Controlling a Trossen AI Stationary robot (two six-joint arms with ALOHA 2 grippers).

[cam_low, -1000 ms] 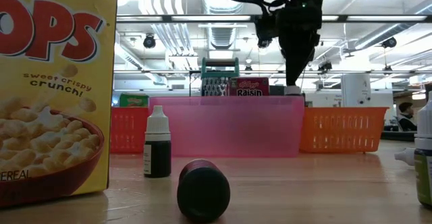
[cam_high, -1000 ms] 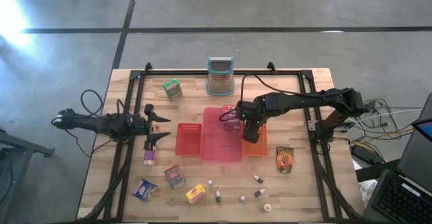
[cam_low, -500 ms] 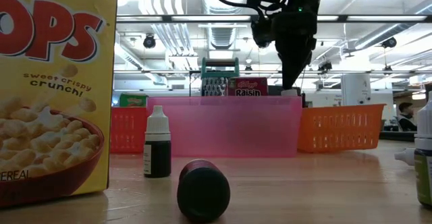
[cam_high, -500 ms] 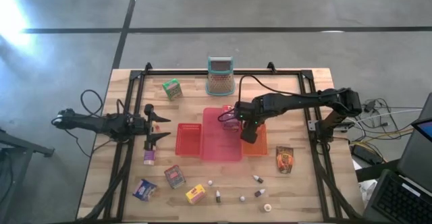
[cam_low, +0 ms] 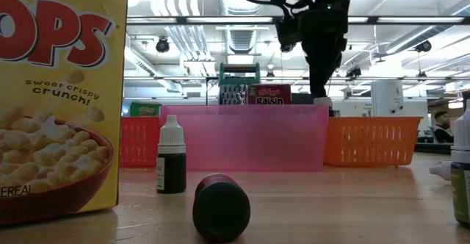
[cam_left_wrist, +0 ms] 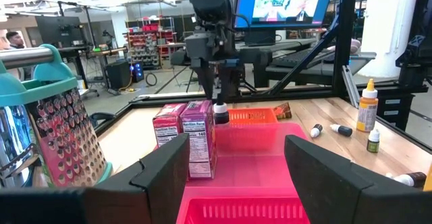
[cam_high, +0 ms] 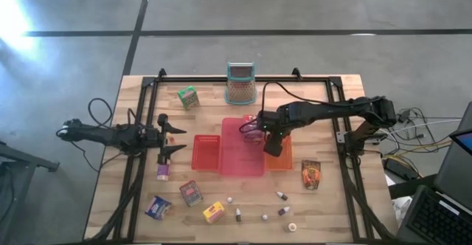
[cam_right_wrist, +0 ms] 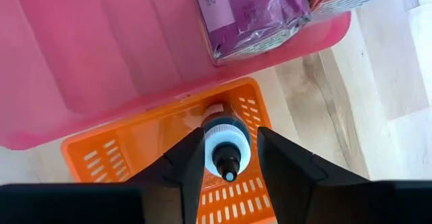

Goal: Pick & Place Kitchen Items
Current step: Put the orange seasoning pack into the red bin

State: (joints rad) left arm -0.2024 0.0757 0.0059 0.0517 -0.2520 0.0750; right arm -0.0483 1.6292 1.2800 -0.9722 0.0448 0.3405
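My right gripper (cam_right_wrist: 229,158) points down over the far end of the orange tray (cam_right_wrist: 148,150), partly open around a small dark bottle with a white cap (cam_left_wrist: 220,116). Just beside it, a purple box (cam_right_wrist: 246,8) and a red one stand in the pink tray (cam_high: 240,160). My left gripper (cam_left_wrist: 233,177) waits open and level at the table's left side (cam_high: 173,138), touching nothing. Loose boxes (cam_high: 191,193) and small bottles (cam_high: 282,195) lie near the front edge. An orange packet (cam_high: 310,174) lies at the right, and a green box (cam_high: 188,97) at the far left. My right gripper has the bottle's white cap (cam_right_wrist: 217,143) between its two fingers, which come from above and point steeply down. The bottle stands upright below the fingertips (cam_low: 321,97), cap up, inside the orange tray's outline.
A red tray (cam_high: 207,152) lies left of the pink one. A teal-rimmed grater (cam_high: 240,83) stands at the far edge. A black frame rail (cam_high: 140,164) runs along the table's sides. A large cereal box (cam_low: 59,97) and two small bottles (cam_low: 170,156) stand close to the low camera.
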